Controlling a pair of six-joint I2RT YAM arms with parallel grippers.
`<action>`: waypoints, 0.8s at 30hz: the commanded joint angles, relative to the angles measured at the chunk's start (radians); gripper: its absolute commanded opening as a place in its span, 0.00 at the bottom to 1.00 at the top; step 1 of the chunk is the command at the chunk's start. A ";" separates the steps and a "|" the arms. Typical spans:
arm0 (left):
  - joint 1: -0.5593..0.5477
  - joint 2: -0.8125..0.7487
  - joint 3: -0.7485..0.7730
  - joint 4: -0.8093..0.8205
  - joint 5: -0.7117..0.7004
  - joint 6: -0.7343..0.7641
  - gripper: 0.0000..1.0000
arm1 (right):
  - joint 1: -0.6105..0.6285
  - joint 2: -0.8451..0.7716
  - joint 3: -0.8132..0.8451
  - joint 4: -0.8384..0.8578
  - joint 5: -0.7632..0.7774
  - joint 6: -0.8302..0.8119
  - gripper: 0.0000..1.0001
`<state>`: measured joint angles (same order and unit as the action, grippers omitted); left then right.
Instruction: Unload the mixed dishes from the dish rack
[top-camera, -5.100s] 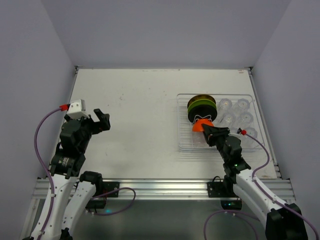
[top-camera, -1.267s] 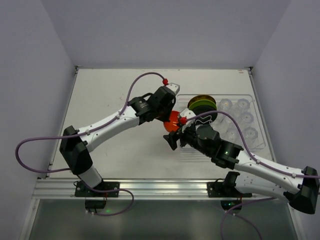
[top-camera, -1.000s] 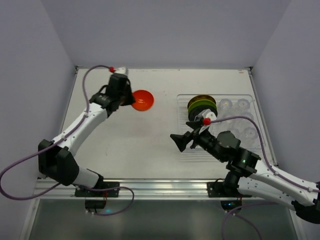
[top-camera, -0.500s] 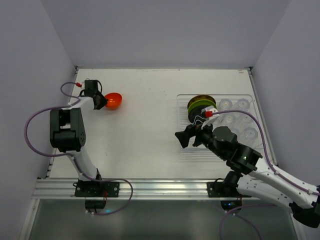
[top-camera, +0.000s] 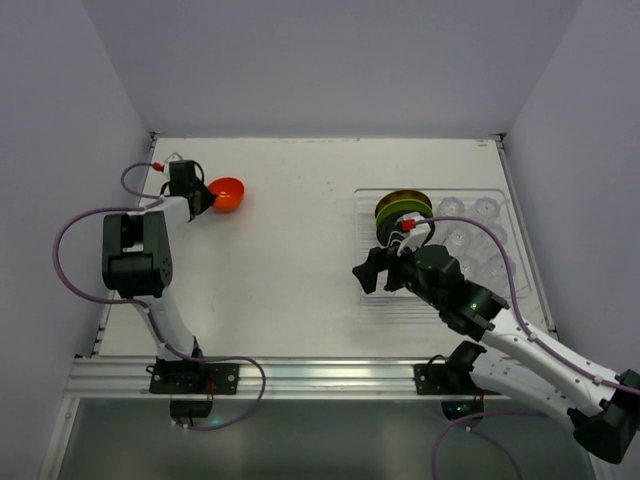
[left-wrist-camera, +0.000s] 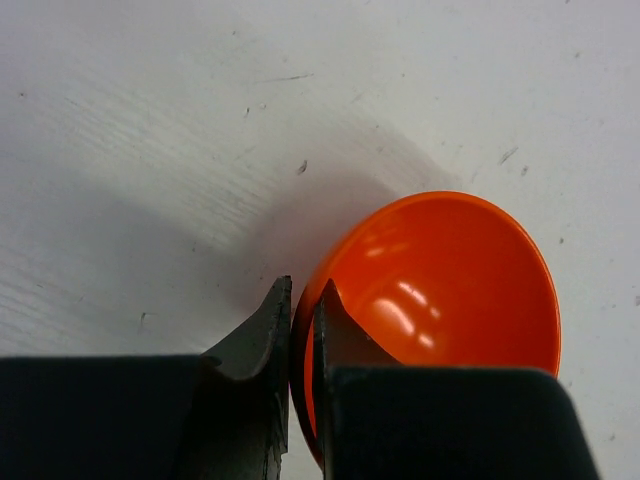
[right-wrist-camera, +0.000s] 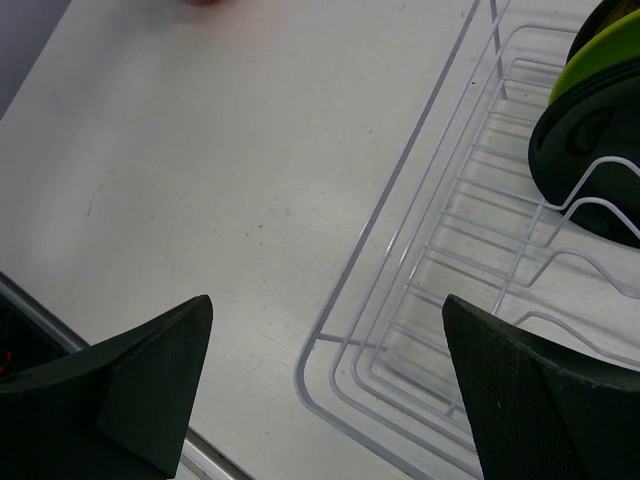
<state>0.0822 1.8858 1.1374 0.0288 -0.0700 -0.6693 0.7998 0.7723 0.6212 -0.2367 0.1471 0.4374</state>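
Orange bowl (left-wrist-camera: 430, 310) pinched by rim in L gripper (left-wrist-camera: 303, 290), jaws near-shut, prob. for set-down. R gripper (right-wrist-camera: 327, 305) wide open, empty, dish rack (right-wrist-camera: 440, 260) just ahead-right.

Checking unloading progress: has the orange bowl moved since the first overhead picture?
Yes. The orange bowl went left, out of the dish rack, to the far left of the table, pinched by the left gripper.
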 joint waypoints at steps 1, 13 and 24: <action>-0.001 0.036 0.030 0.057 0.010 0.000 0.04 | -0.002 -0.007 0.041 0.028 -0.001 0.014 0.99; -0.004 -0.046 -0.044 0.031 0.010 -0.021 0.82 | -0.004 0.002 0.113 -0.052 0.069 0.067 0.99; -0.097 -0.309 -0.025 -0.249 -0.125 -0.073 1.00 | -0.042 0.222 0.247 -0.075 0.079 0.193 0.99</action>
<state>0.0261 1.6783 1.0737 -0.0948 -0.1024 -0.7086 0.7742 0.9627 0.8013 -0.3092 0.2150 0.5571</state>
